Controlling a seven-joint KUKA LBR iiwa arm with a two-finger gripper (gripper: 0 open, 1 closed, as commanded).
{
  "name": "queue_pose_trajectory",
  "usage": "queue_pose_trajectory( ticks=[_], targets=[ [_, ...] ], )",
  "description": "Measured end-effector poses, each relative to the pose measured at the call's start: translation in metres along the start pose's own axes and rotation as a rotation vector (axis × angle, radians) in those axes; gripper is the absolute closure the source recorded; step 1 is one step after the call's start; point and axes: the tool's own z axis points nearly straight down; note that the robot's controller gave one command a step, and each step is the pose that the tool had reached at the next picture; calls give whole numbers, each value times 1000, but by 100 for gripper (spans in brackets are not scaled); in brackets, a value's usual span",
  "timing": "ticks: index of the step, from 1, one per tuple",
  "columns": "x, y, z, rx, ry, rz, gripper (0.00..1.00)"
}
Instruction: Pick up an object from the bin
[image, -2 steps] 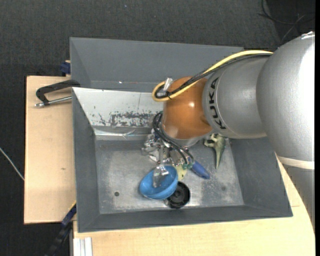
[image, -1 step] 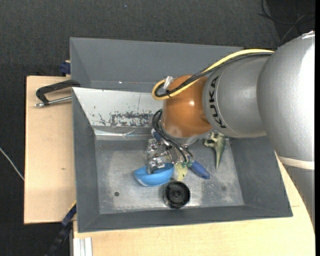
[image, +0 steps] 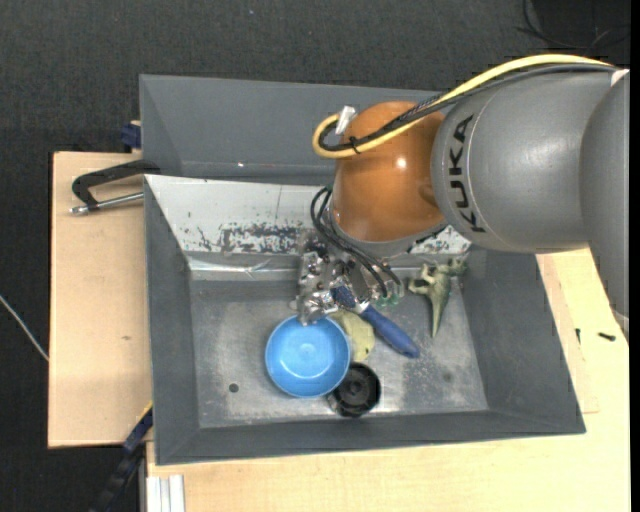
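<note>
The claw (image: 318, 292) hangs at the far rim of the blue bowl (image: 306, 358); whether wide or narrow, I cannot tell. A black round cap (image: 354, 390) touches the bowl's near right side; a blue stick (image: 388, 332) lies right of the bowl

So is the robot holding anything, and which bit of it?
Cannot tell. The gripper hangs at the far rim of the blue bowl, beside a blue-handled tool; nothing shows clearly in its grip.

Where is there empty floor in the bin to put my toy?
Bare floor lies left of the blue bowl, up to the bin's left wall, and right of the green toy. The middle is crowded under the gripper.
</note>
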Motion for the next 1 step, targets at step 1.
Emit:
queue_pose_trajectory(
  ticks=[1],
  targets=[
    [-1, -3, -160, 1, -2, 37, 100]
  ],
)
